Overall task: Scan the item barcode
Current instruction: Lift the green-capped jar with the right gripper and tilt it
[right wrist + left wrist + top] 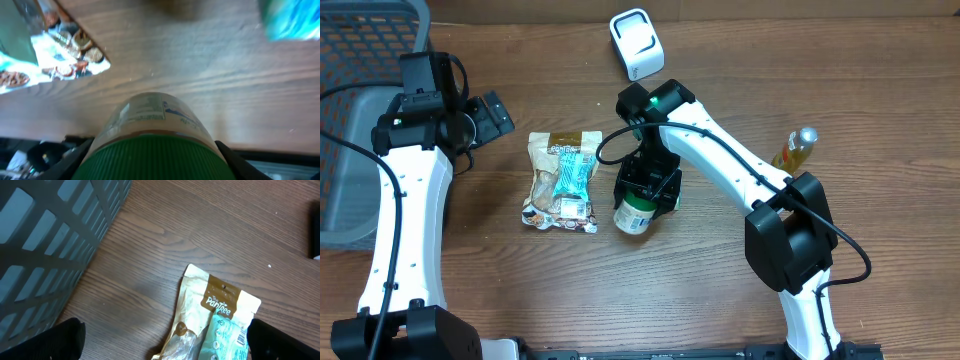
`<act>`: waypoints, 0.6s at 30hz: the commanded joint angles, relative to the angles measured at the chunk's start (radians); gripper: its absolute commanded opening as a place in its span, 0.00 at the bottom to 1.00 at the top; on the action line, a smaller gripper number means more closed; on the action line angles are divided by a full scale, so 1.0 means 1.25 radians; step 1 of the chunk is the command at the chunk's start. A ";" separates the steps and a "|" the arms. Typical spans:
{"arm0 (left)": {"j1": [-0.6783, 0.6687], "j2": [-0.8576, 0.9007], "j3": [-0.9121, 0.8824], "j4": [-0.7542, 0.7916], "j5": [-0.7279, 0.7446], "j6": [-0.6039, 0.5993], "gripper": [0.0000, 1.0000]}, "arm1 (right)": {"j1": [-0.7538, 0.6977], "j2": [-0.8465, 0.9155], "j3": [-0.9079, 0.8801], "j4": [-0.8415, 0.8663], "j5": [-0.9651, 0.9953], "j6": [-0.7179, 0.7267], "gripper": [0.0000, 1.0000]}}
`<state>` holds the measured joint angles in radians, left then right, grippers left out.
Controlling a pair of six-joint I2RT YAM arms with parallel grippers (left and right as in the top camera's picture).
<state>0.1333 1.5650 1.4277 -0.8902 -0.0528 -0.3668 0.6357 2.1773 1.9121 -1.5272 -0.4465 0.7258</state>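
Observation:
A jar with a green lid and a pale label sits between the jaws of my right gripper, which is shut on it near the lid, near the table's middle. In the right wrist view the jar fills the gap between the fingers of that gripper. I can make out no barcode on its label. The white scanner stands at the back edge. My left gripper hangs open and empty at the left; in its wrist view the left gripper spans the top of a snack bag.
The snack bag lies flat just left of the jar, a barcode showing on its teal side. A grey basket fills the far left. A small yellow bottle lies at the right, behind the right arm.

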 commanded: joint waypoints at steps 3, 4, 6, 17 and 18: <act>0.008 0.003 0.006 0.003 -0.005 0.003 0.99 | -0.004 -0.040 0.026 -0.026 -0.098 0.000 0.24; 0.008 0.003 0.006 0.003 -0.005 0.003 1.00 | -0.004 -0.040 0.026 -0.031 -0.108 0.000 0.24; 0.008 0.003 0.006 0.003 -0.005 0.003 0.99 | -0.004 -0.040 0.026 -0.041 -0.120 0.000 0.14; 0.008 0.003 0.006 0.003 -0.005 0.003 0.99 | -0.004 -0.040 0.026 -0.065 -0.190 0.000 0.04; 0.008 0.003 0.006 0.003 -0.005 0.003 0.99 | -0.004 -0.040 0.026 -0.065 -0.203 0.000 0.04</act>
<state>0.1333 1.5650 1.4277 -0.8902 -0.0532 -0.3668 0.6353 2.1773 1.9121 -1.6035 -0.6239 0.7258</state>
